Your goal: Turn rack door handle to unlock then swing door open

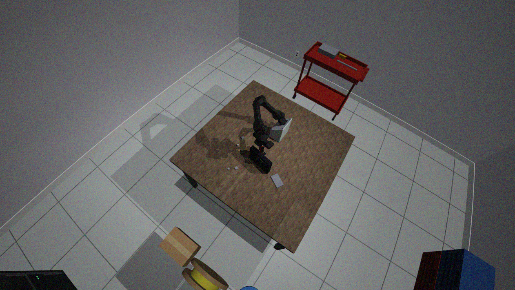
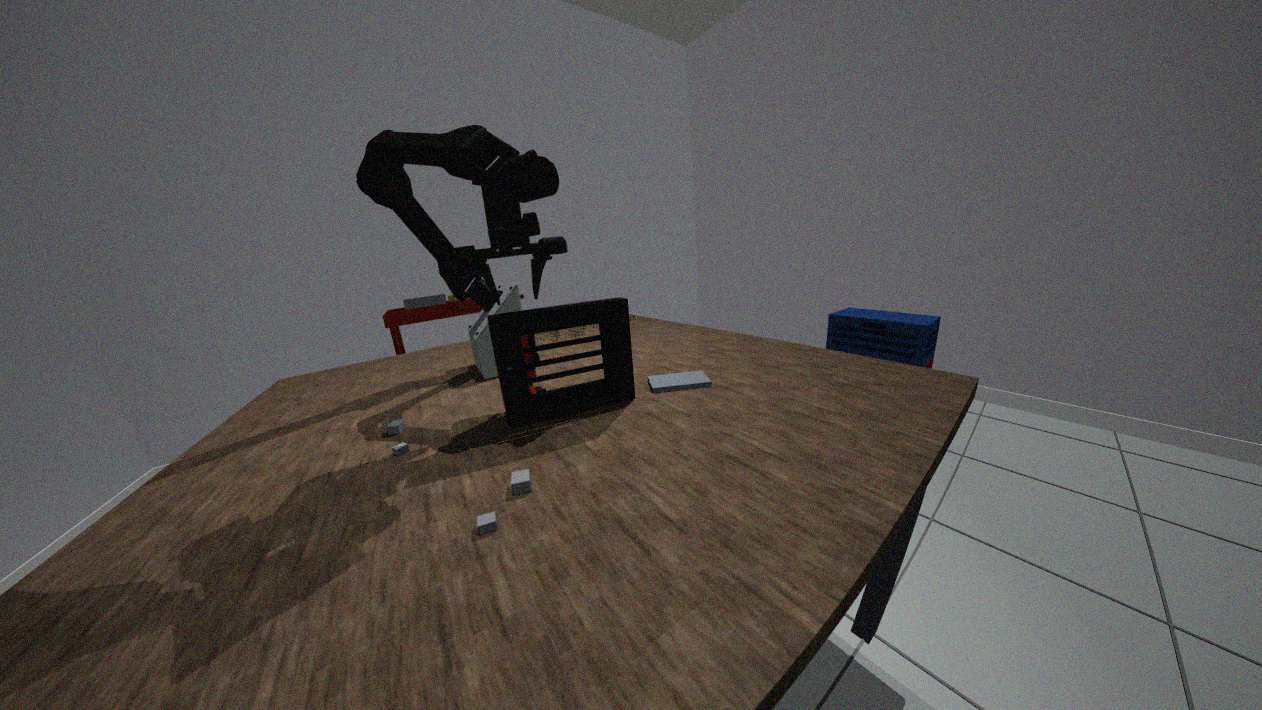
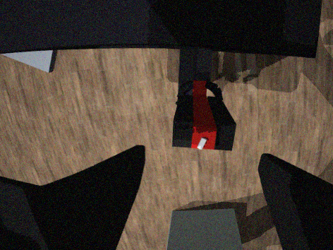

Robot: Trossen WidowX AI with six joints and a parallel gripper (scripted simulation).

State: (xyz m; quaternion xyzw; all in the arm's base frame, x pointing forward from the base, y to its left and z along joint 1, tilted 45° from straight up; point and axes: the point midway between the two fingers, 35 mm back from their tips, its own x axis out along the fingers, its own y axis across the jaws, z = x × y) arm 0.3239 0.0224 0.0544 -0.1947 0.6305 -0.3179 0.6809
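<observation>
The black door and its frame (image 1: 261, 158) (image 2: 564, 410) (image 3: 106, 25) stand upright on the table (image 1: 309, 151) (image 2: 750, 441). The door looks flush with the frame. The upright handle (image 1: 260, 148) (image 3: 204, 135), red between black sides, sticks out on the arm's side; in the exterior view red shows through the opening. My gripper (image 1: 263, 145) (image 2: 513, 295) (image 3: 203, 158) is open and empty, pointing down above the handle. In the wrist view the handle appears between and slightly beyond the fingertips, with table visible on both sides. I see no contact.
The arm's pale base block (image 1: 280, 130) (image 2: 486, 353) (image 3: 204, 229) stands behind the handle. A grey slab (image 1: 276, 180) (image 2: 679, 382) (image 3: 32, 59) lies beside the frame. Several small grey blocks, including one block (image 1: 236, 168) (image 2: 520, 481), lie on the frame's other side.
</observation>
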